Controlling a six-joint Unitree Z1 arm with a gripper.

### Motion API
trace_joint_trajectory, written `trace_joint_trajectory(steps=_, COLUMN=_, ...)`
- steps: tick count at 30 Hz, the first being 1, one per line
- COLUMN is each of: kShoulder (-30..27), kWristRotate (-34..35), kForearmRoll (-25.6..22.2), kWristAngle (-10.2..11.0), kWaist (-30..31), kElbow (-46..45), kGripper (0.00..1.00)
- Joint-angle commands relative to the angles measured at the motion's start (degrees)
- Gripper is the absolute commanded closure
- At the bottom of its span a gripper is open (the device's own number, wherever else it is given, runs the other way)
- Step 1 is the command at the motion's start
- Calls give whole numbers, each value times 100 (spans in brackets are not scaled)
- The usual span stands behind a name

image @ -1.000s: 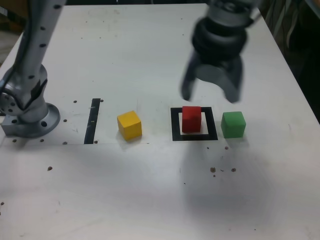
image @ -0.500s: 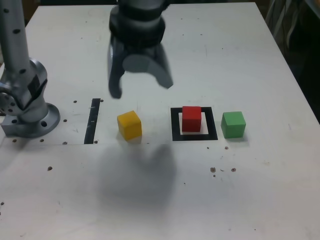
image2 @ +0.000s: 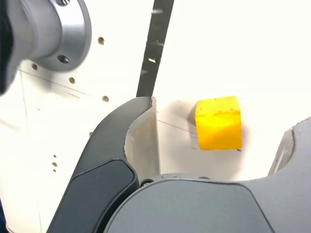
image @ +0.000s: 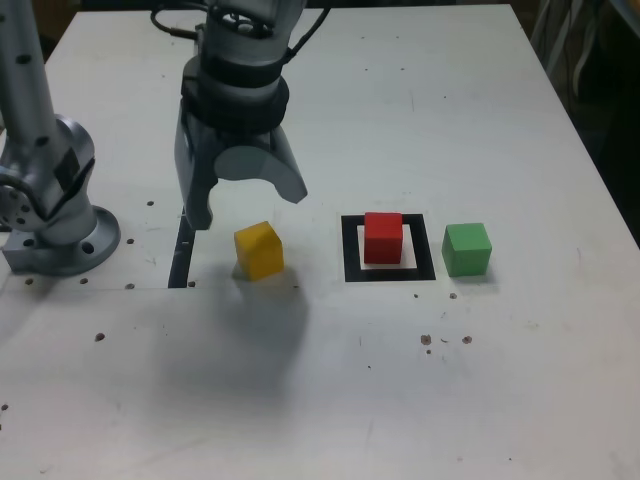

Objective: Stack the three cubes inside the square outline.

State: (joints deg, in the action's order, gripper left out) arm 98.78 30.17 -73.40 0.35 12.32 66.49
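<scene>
My gripper (image: 245,205) hangs open just above and slightly behind the yellow cube (image: 259,249), which rests on the table. In the wrist view the yellow cube (image2: 218,122) lies between the two spread fingers (image2: 141,141), untouched. The red cube (image: 383,237) stands inside the black square outline (image: 351,250). The green cube (image: 466,248) sits on the table just off the outline's side toward the exterior view's right.
The arm's grey base (image: 55,225) stands at the exterior view's left. A narrow black strip (image: 185,243) lies between the base and the yellow cube. Small dark specks (image: 440,340) dot the white table (image: 400,400).
The gripper has swung from above the red and green cubes toward the exterior view's left, and has come down over the yellow cube. The cubes have not moved.
</scene>
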Motion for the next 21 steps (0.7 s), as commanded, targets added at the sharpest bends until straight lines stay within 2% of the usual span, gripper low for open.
trace_joint_trajectory(steps=1, kShoulder=67, kWristRotate=10, kForearmRoll=170, kWristAngle=-58, kWaist=7, kElbow=-99, kGripper=9)
trace_joint_trajectory(steps=9, kShoulder=214, kWristRotate=-154, kForearmRoll=601, kWristAngle=-344, kWaist=-69, kElbow=-407, kGripper=9)
trace_joint_trajectory(steps=14, kShoulder=319, kWristRotate=-172, kForearmRoll=771, kWristAngle=-410, kWaist=-71, kElbow=-435, kGripper=9)
trace_joint_trajectory(steps=21, kShoulder=407, kWristRotate=-286, kForearmRoll=1478, kWristAngle=-415, kWaist=-234, kElbow=-810, kGripper=9)
